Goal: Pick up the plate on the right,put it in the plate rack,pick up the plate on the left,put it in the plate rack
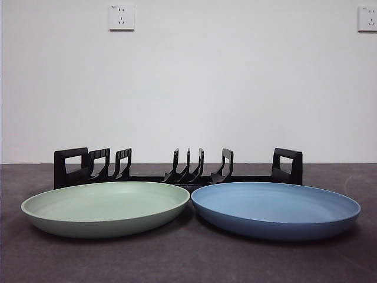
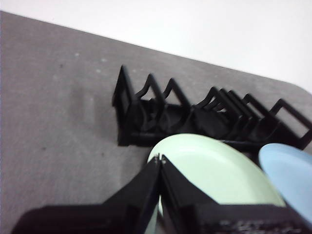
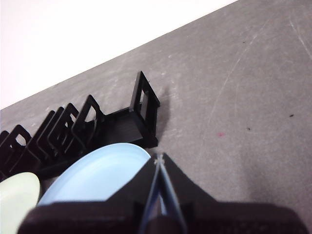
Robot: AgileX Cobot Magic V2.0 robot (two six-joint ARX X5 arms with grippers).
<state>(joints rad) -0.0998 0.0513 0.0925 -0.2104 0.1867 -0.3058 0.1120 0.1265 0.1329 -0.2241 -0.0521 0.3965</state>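
Fingers: left gripper jaws pressed together, empty, short of the near edge of the round pale-green plastic plate; right gripper jaws likewise closed on nothing, short of the round light-blue plastic plate. Neither arm shows in the front view.

Plates: green plate and blue plate flat on the dark grey table, rims touching or nearly so.

Long low black plastic plate rack: just behind both plates, prongs upright, slots unfilled.

Step in hand, judged: blue plate first. Right jaws must open, then take the outer rim, away from the green plate, and tilt it upright before lowering between prongs.
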